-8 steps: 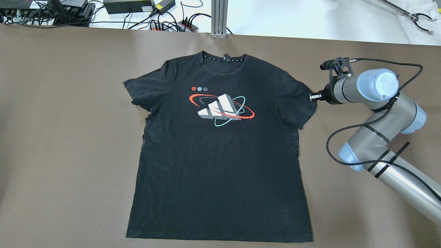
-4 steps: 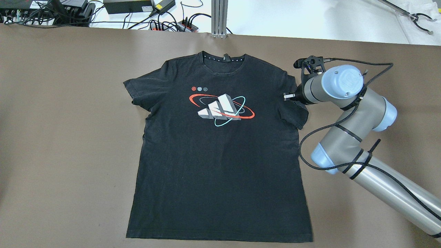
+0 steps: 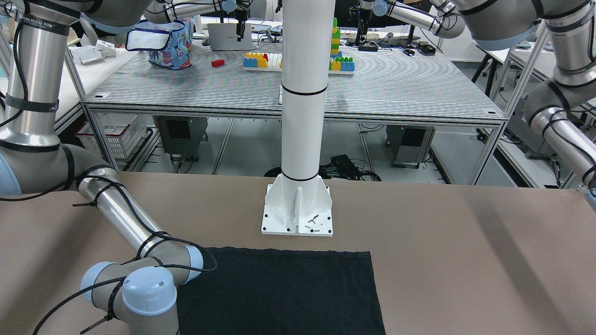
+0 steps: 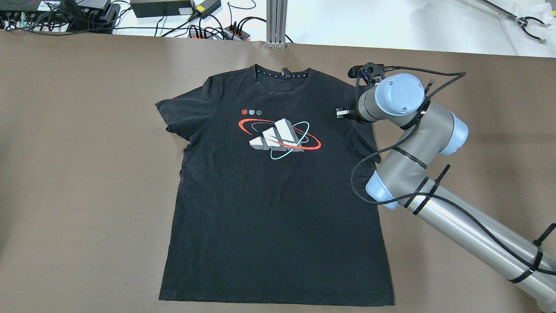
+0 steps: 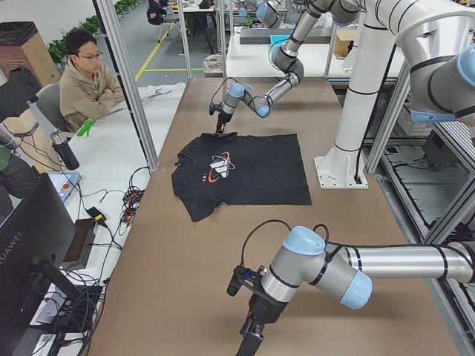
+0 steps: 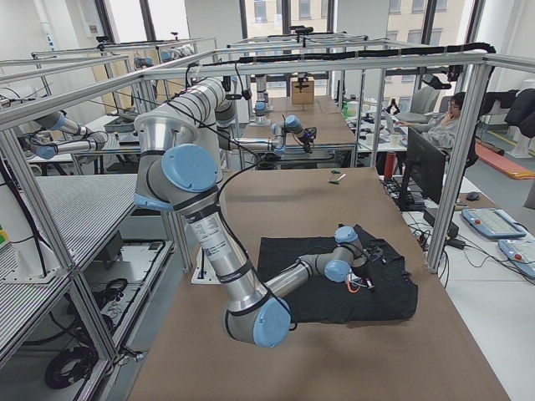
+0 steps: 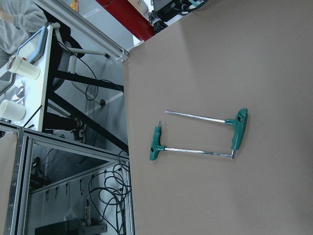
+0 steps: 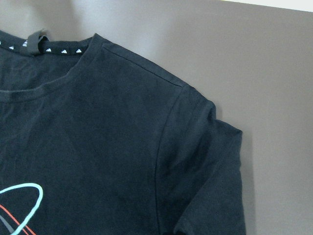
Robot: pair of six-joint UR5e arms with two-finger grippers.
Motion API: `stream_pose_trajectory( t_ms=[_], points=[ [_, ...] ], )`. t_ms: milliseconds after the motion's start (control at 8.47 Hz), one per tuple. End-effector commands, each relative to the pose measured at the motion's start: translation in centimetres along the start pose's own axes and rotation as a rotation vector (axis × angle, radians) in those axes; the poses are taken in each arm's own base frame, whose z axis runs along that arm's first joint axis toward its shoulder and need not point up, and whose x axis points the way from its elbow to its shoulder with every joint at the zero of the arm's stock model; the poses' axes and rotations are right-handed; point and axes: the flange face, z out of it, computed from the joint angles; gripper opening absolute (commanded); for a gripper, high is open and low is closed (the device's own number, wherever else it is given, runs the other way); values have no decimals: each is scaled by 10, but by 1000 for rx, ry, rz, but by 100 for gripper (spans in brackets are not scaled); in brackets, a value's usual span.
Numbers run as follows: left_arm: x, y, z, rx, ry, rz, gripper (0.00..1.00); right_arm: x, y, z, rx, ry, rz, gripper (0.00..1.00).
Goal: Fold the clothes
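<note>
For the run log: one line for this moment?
shirt: flat but for one lifted sleeve, face up | right gripper: at sleeve, state unclear | left gripper: off shirt, state unclear

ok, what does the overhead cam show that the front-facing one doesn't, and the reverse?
Overhead only: collar, sleeves and chest print of the T-shirt, and the wrist of the right arm above one sleeve. Front-facing only: the white post and its base, a gap away from the shirt's hem, and toy blocks on a table behind. Both: the black T-shirt's body flat on the brown table, the right arm at its edge.
</note>
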Motion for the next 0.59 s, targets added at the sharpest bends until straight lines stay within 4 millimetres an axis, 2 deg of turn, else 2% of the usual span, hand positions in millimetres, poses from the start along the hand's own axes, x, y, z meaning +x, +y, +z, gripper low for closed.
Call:
stream_pose_trajectory(
  t_ms=[0,472],
  points=[
    [1,1,2,-4,2,-13,100,-18,10,7,8,5,5,0],
    [2,1,3,-6,8,-20,100,-31,17,10,27,13,2,0]
  ],
)
